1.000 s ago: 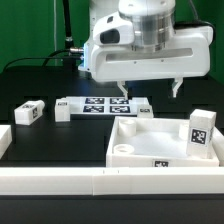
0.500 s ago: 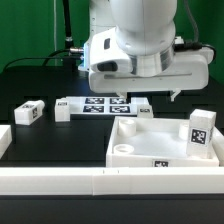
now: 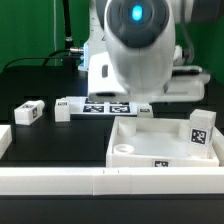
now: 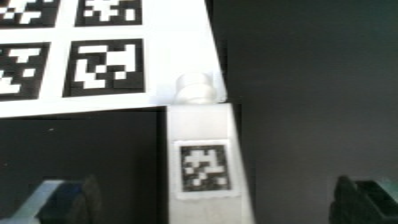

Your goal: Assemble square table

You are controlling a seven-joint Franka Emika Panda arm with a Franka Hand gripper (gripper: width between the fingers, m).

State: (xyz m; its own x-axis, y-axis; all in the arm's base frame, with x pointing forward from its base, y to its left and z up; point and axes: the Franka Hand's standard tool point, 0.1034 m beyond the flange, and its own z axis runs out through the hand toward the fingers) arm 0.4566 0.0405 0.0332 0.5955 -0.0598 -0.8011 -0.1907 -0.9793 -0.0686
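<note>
**A:** Four legs are counted across the exterior view. Furthest left, the left leg (image 3: 28,112) is laid loose, well apart from the top. Next comes another leg, at the marker board's left end. The third leg (image 4: 205,150) is laid against that board's right end, plainly visible below the arm. On the right is the top (image 3: 135,150), with the fourth leg (image 3: 200,130) stood upright at its right side.

**B:** And the gripper?

**A:** The gripper (image 4: 214,205) is open. Nothing is held. The fingertips (image 4: 63,200) are placed either side of the third leg, apart from it.

**B:** How should that leg be taken?

**A:** It is judged light, stiff and smooth, so slipping is possible. It would best be gripped across its flat long sides, near the middle and clear of the peg at its tip.
</note>
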